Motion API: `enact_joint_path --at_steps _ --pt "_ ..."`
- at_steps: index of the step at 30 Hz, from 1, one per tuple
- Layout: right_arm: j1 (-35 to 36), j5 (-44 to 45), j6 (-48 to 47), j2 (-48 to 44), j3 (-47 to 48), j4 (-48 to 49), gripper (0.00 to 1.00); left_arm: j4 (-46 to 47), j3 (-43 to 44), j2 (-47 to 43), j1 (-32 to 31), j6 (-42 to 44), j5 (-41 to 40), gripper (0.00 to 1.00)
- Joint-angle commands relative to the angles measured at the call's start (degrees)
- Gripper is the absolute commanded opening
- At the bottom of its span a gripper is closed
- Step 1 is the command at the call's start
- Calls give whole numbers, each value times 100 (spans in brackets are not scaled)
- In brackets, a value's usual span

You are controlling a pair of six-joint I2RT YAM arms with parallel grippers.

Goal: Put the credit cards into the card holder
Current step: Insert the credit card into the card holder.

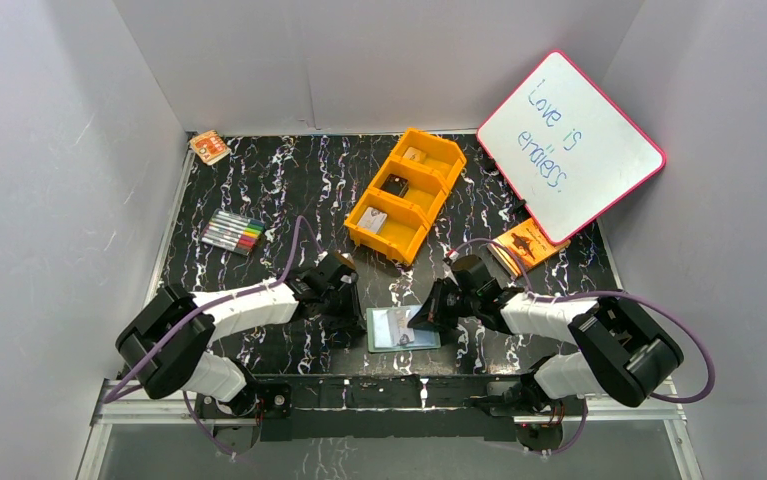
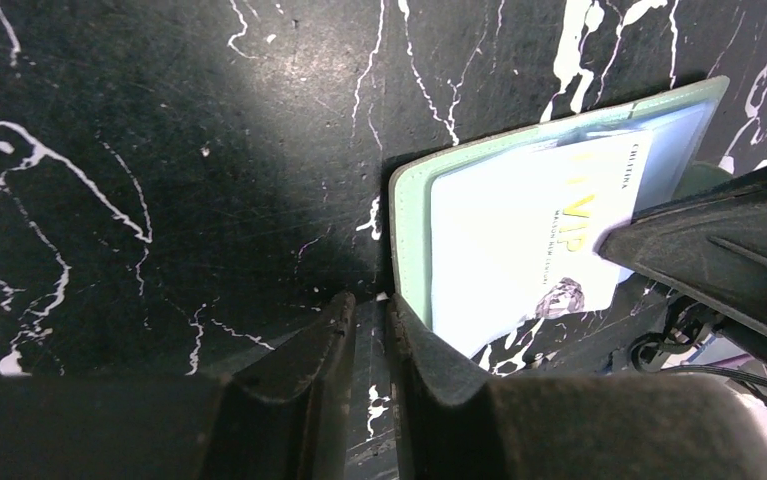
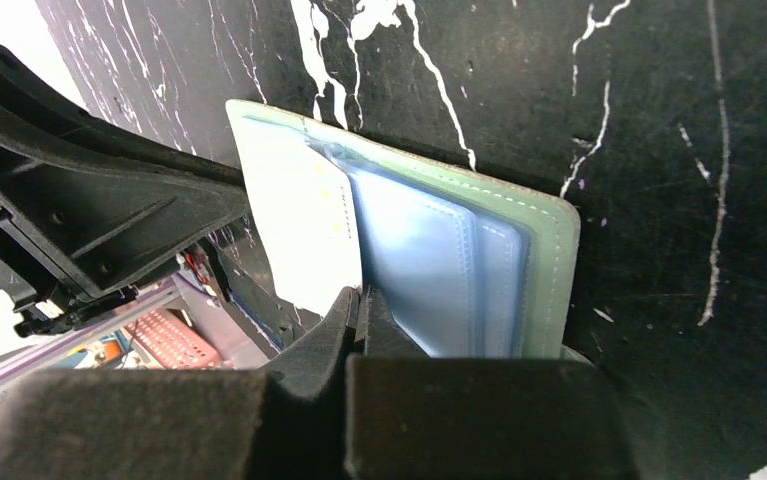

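The card holder (image 1: 402, 329) lies open on the black table near the front edge, its pale blue pockets (image 3: 429, 270) showing. A pale card printed VIP (image 2: 524, 245) lies on its left half and also shows in the right wrist view (image 3: 304, 220). My right gripper (image 1: 422, 317) (image 3: 362, 294) is shut on this card's edge, next to the pockets. My left gripper (image 1: 355, 314) (image 2: 371, 300) is nearly shut with nothing between the jaws, and one fingertip (image 2: 407, 318) rests at the holder's left edge. More cards (image 1: 374, 220) lie in the orange tray (image 1: 429, 196).
A pink-framed whiteboard (image 1: 571, 145) leans at the back right, with an orange booklet (image 1: 527, 245) below it. A set of markers (image 1: 232, 232) lies at the left. An orange patterned packet (image 1: 209, 147) is in the far left corner.
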Motion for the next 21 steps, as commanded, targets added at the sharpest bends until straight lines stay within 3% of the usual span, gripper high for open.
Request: enact_joint_path --at_steps 1,21 --pt "32 192 303 -77 -188 164 0 -72 -150 201 -26 48 50 17" --pt "124 -43 493 231 -81 430 0 34 -265 245 -26 53 90 14"
